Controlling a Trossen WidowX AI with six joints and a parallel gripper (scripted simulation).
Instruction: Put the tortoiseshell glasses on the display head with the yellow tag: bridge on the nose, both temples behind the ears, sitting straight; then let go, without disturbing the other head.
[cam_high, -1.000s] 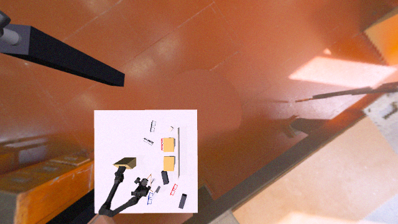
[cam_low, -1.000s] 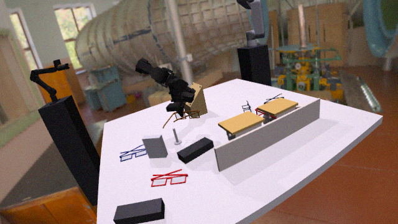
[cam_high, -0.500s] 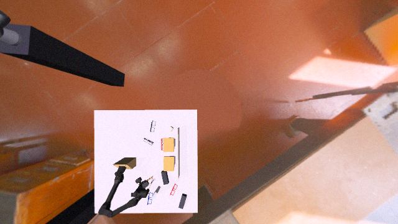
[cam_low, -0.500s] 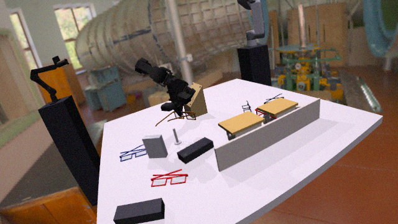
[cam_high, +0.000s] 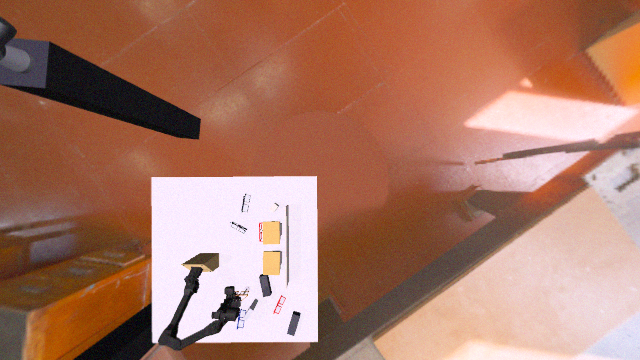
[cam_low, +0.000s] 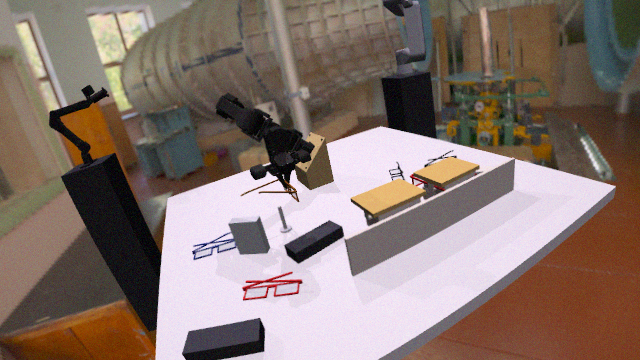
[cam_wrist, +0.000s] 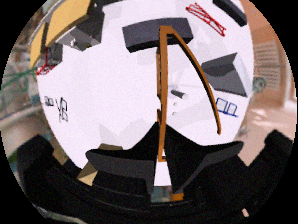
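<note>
- Reddish-brown floor (cam_high: 300, 75) (cam_low: 575, 300) is seen around a white bench (cam_high: 200, 210) (cam_low: 425, 280) (cam_wrist: 120, 100).
- Tortoiseshell glasses (cam_high: 243, 292) (cam_low: 295, 192) (cam_wrist: 163, 90) are gripped in the nearly closed hand (cam_high: 239, 295) (cam_low: 287, 182) (cam_wrist: 158, 124) and held above the bench, well apart from the tan boards; one temple is splayed outward in the wrist view.
- Near the long grey panel (cam_high: 287, 250) (cam_low: 435, 215), two supports are covered by a nearer tan board (cam_high: 271, 263) (cam_low: 388, 197) (cam_wrist: 67, 20) and a farther tan board (cam_high: 271, 232) (cam_low: 446, 171) (cam_wrist: 37, 46); the yellow tag cannot be made out.
- Red glasses are partly hidden by the farther board.
- Blue glasses (cam_high: 241, 320) (cam_low: 202, 252) (cam_wrist: 227, 107) are placed beside a grey block (cam_high: 253, 304) (cam_low: 250, 235) (cam_wrist: 227, 75).
- An upright peg (cam_low: 282, 220) (cam_wrist: 178, 94) is shown between that block and a black block (cam_high: 265, 285) (cam_low: 314, 241) (cam_wrist: 157, 34) in the exterior view.
</note>
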